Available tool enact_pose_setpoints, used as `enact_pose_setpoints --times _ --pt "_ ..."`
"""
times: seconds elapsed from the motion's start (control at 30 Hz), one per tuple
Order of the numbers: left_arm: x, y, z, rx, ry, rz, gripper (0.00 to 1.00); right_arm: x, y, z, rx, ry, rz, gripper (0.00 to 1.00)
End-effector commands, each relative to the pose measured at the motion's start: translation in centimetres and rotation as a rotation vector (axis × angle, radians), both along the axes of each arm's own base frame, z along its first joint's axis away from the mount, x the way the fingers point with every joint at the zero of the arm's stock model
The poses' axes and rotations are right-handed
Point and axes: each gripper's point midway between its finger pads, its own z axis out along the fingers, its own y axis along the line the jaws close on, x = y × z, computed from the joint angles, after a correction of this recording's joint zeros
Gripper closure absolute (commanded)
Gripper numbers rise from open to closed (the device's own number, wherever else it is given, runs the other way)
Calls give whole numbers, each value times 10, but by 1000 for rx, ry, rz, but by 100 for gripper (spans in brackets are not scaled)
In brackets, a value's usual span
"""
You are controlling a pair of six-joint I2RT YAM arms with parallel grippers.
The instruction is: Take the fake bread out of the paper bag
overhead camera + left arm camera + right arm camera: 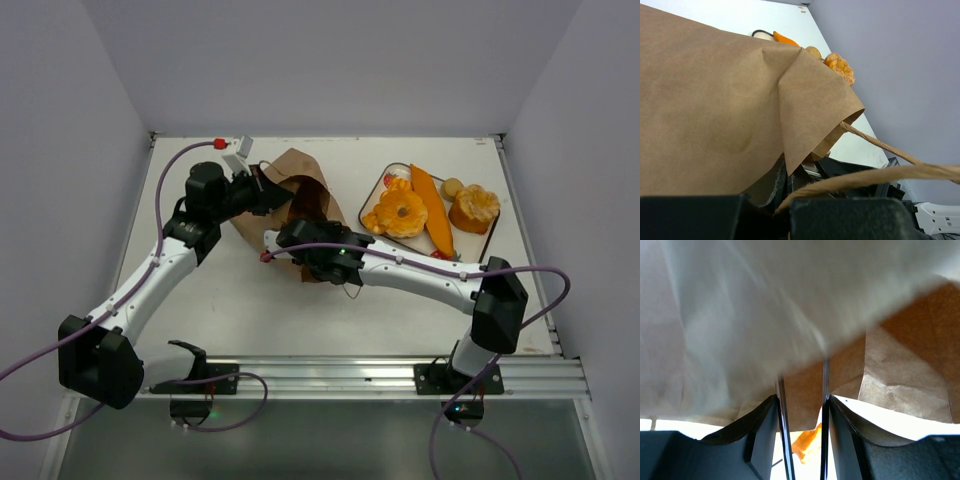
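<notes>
The brown paper bag [300, 185] lies tilted at mid table with its dark mouth facing my right gripper. My left gripper [266, 190] is shut on the bag's rim by a string handle [875, 176]; the bag's wall [710, 100] fills the left wrist view. My right gripper [292, 240] is at the bag's mouth, partly open, its thin metal fingers apart under the paper [805, 390]. An orange bread piece [807, 445] shows between my right gripper's fingers. A ring loaf [400, 212], baguette [432, 210], knobbly piece [474, 207] and roll [453, 187] are outside the bag.
The ring loaf and baguette lie on a dark-rimmed tray [383, 182] at the back right; the knobbly piece [840, 67] and roll [813, 51] sit on its right part. Grey walls close the table on three sides. A metal rail [400, 375] runs along the near edge.
</notes>
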Motion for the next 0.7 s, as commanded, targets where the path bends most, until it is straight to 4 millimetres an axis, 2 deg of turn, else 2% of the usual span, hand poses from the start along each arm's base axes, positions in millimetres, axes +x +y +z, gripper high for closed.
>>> enact_pose_setpoints --times 0.0,0.23,0.5,0.67 --pt "-13 -12 33 -72 -80 -73 99 10 9 19 35 -68 -28 54" --pt "-14 -12 36 -76 -86 -78 99 10 9 6 2 -51 -32 59" --pt "-14 -11 32 -61 -85 -76 99 6 8 4 8 -30 -21 92" --pt "-9 -5 27 -19 -98 -43 99 1 4 14 40 -22 -9 100"
